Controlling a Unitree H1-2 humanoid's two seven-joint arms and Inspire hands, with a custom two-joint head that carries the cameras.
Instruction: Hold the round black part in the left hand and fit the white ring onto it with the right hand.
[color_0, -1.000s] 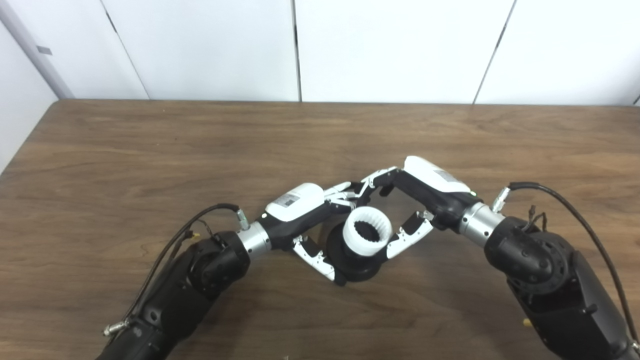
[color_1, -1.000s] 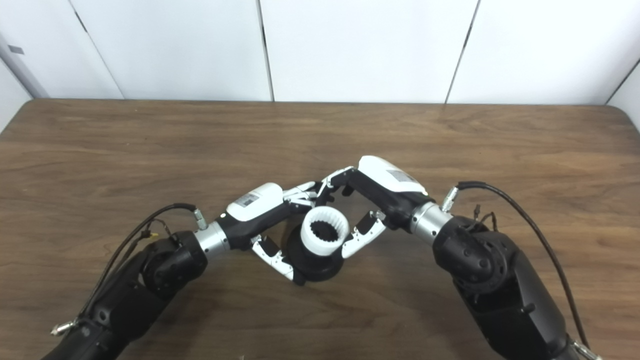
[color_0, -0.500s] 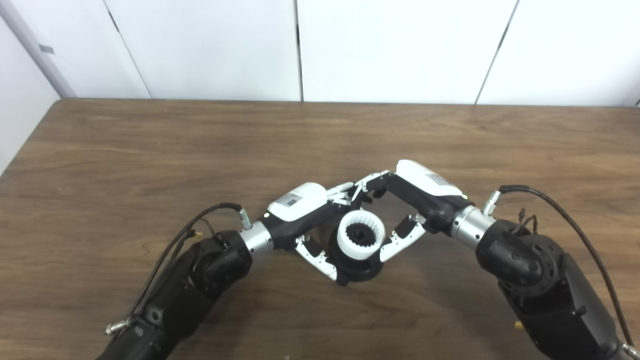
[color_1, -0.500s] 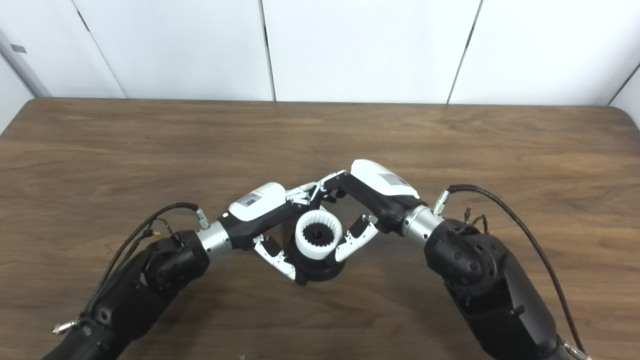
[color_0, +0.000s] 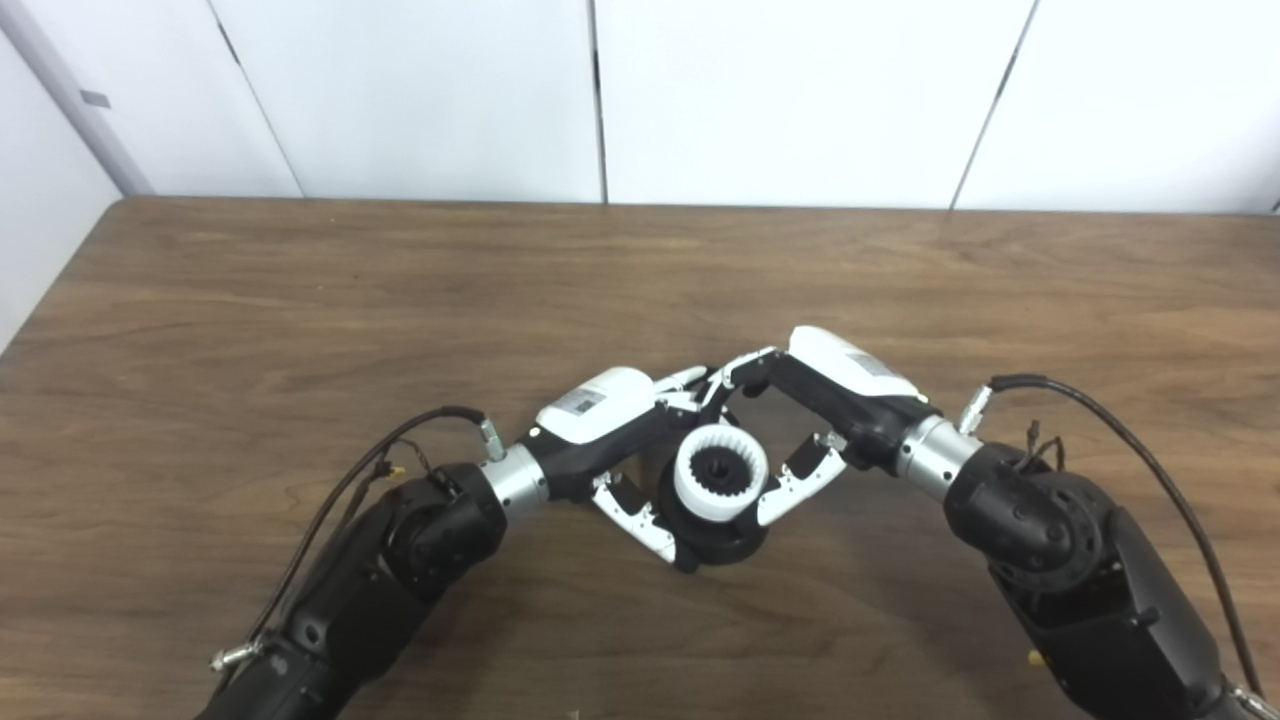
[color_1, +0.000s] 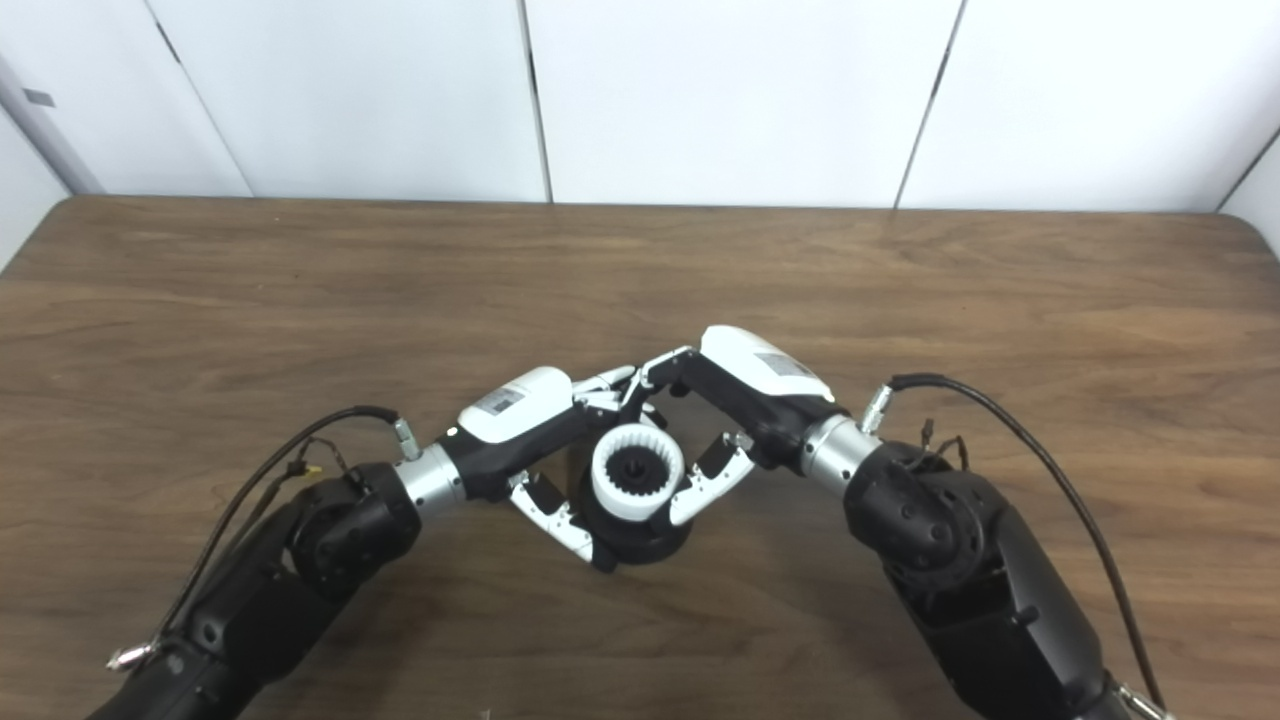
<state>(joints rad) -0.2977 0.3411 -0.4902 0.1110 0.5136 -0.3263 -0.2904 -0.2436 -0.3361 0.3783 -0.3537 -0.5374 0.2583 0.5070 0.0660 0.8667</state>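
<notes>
The round black part (color_0: 722, 540) stands on the wooden table (color_0: 300, 300) at centre front. My left hand (color_0: 610, 425) is shut on it, thumb at its front left, fingers behind. The white toothed ring (color_0: 720, 472) sits on top of the black part, and the part's black hub shows through the ring's hole. My right hand (color_0: 835, 395) is shut on the ring, thumb on its right side, fingers reaching over the back. The same scene shows in the right eye view, with the ring (color_1: 637, 474) on the black part (color_1: 640, 540).
Both forearms come in from the bottom corners, with loose cables beside each wrist (color_0: 1050, 385). A white panelled wall (color_0: 600, 100) runs behind the table's far edge. Bare wood lies to the left, right and back.
My right hand has lowered the white ring down onto the black part; the hub now fills the ring's hole. The right arm has shifted a little left and down. The left hand has held still.
</notes>
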